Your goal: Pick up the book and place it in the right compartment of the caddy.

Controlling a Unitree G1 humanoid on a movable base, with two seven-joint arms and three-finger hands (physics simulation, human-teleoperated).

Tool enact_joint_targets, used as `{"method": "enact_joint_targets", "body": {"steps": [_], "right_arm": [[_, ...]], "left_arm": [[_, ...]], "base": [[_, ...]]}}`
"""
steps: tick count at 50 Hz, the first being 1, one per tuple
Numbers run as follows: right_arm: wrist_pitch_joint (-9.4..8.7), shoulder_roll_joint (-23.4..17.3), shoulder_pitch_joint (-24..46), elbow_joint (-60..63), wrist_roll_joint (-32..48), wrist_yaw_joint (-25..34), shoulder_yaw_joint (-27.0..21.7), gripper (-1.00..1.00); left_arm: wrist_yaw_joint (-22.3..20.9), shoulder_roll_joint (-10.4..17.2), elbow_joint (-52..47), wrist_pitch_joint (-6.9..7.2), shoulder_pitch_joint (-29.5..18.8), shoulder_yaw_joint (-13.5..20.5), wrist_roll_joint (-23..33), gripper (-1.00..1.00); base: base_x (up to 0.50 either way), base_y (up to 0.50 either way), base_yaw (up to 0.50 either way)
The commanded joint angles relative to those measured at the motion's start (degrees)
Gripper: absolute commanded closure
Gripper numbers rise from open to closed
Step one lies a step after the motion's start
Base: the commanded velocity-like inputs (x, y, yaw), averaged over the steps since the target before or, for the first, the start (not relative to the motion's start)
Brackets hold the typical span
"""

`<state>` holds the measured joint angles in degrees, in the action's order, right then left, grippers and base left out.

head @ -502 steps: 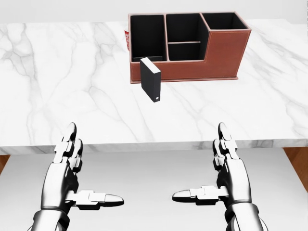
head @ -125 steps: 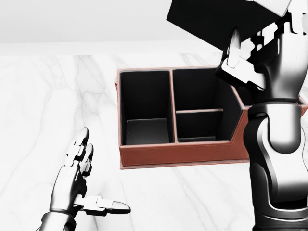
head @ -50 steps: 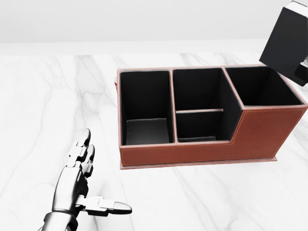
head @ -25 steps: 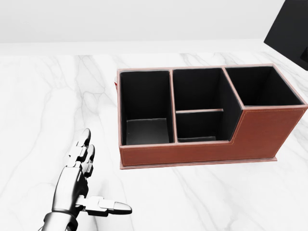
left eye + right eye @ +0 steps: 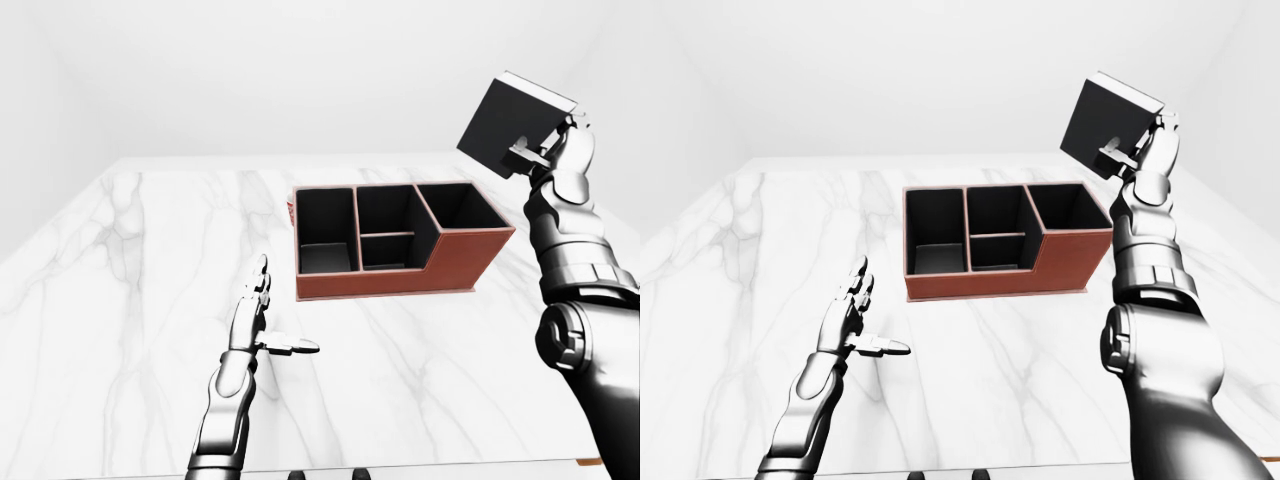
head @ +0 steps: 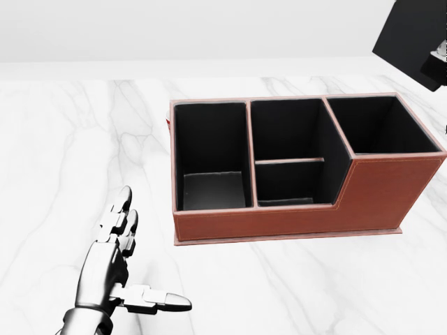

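The black book [image 5: 512, 124] is held high in my right hand [image 5: 550, 152], tilted, above and to the right of the caddy's right compartment [image 5: 460, 205]; its corner shows at the head view's top right [image 6: 412, 38]. The brown leather caddy [image 6: 293, 216] stands on the white marble table [image 6: 63, 139], with a left compartment, two middle ones and a taller right one, all dark inside. My left hand [image 6: 122, 272] is open and empty, low at the left of the caddy.
A small red thing [image 6: 169, 124] peeks out at the caddy's left wall. A plain white wall rises beyond the table's far edge [image 5: 300, 158].
The book has shifted a little at the head view's top right and still hangs above the right compartment. My left hand and the caddy have not moved.
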<state>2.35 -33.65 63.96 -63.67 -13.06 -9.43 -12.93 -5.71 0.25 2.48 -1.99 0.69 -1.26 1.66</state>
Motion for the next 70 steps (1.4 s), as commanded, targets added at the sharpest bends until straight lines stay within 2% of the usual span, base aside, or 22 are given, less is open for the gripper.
{"method": "enact_joint_targets", "body": {"steps": [1,18,24,31,45,48,61,64,70], "right_arm": [[2.65,1.0,3.2,-3.1,3.1,-1.1,-0.5,1.00],[2.65,3.5,2.3,-8.1,7.1,-2.9,-0.5,1.00],[2.65,3.4,3.3,-8.0,7.8,-3.1,-0.4,1.00],[2.65,3.6,2.9,-8.3,8.3,-3.3,-0.5,1.00],[2.65,4.3,1.5,-9.3,9.9,-4.2,-0.5,1.00],[2.65,4.4,1.3,-9.5,10.2,-4.4,-0.5,1.00],[2.65,4.8,0.5,-10.3,11.5,-5.4,-0.7,1.00],[2.65,4.9,0.4,-10.4,11.7,-5.5,-0.8,1.00],[2.65,4.9,0.4,-10.5,12.1,-5.6,-0.8,1.00]], "left_arm": [[0.7,0.0,0.1,0.14,-0.2,0.1,0.4,-1.00],[0.8,0.0,1.0,-0.27,-0.6,0.1,0.3,-1.00],[0.7,0.0,0.5,-0.02,-0.4,0.1,0.3,-1.00],[0.7,0.0,1.2,-0.64,-0.5,0.1,0.3,-1.00],[0.7,0.0,0.8,-0.37,-0.4,0.1,0.3,-1.00],[0.7,0.0,1.4,-0.76,-0.6,0.2,0.3,-1.00],[0.6,0.0,1.0,-0.54,-0.4,0.1,0.3,-1.00],[0.6,0.0,1.5,-0.90,-0.6,0.2,0.3,-1.00],[0.6,0.0,0.9,-0.44,-0.4,0.1,0.3,-1.00]], "base": [[0.00,0.00,0.00],[0.00,0.00,0.00],[0.00,0.00,0.00],[0.00,0.00,0.00],[0.00,0.00,0.00],[0.00,0.00,0.00],[0.00,0.00,0.00],[0.00,0.00,0.00],[0.00,0.00,0.00]]}}
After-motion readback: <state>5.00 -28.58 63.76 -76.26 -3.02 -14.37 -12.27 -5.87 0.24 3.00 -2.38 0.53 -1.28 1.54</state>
